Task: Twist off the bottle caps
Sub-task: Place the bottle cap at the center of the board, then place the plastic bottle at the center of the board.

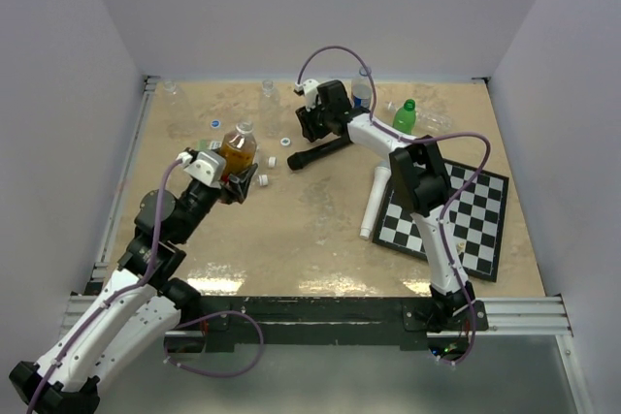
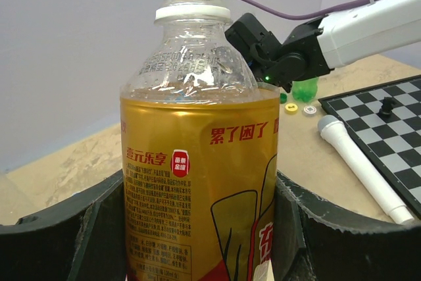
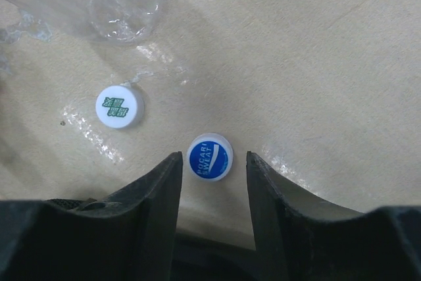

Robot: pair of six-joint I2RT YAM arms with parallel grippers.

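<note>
**A:** What lies nearest the right gripper (image 3: 214,162)?

**B:** Its fingers (image 3: 161,189) stand spread. The blue cap (image 3: 210,156) lies flat on the table (image 3: 316,64) between the tips, touching neither. A white cap (image 3: 119,106) lies beyond, leftward.

**A:** And the left gripper (image 1: 241,182)?

**B:** It is clamped on the amber bottle (image 2: 197,162), upright between its fingers, neck bare.

Beige mottled desk (image 1: 310,239), glossy, light patches reflected along near edge. Plain pale walls (image 1: 320,7) enclose left, far, right edges. Aluminium rail (image 1: 524,315) along near edge.
</note>
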